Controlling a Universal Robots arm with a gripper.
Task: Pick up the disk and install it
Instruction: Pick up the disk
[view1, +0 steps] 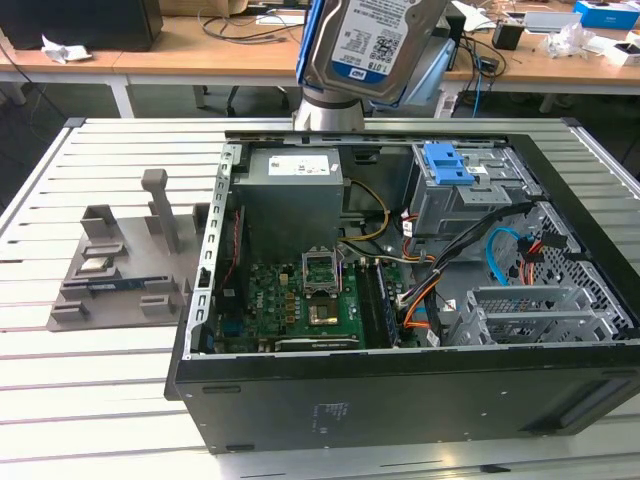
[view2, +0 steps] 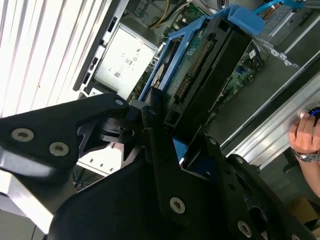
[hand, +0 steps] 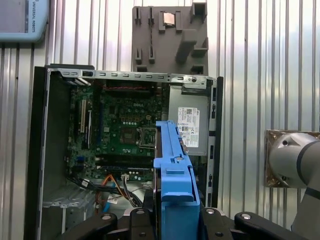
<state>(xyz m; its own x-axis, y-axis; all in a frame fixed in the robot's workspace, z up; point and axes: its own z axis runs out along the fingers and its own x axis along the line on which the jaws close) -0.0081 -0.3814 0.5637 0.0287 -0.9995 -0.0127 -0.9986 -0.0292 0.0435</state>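
Disk (view1: 375, 45): carry step; clenched in claw (view2: 162, 125), aloft over open computer case (view1: 400, 390); not yet seated in bay.

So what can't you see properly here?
Exterior view: the disk is cut off by the upper edge.
First wrist view: the disk, edge-on, hides part of the power supply.
Second wrist view: the pincer covers the disk's near end; a person's hand is cut by the edge.
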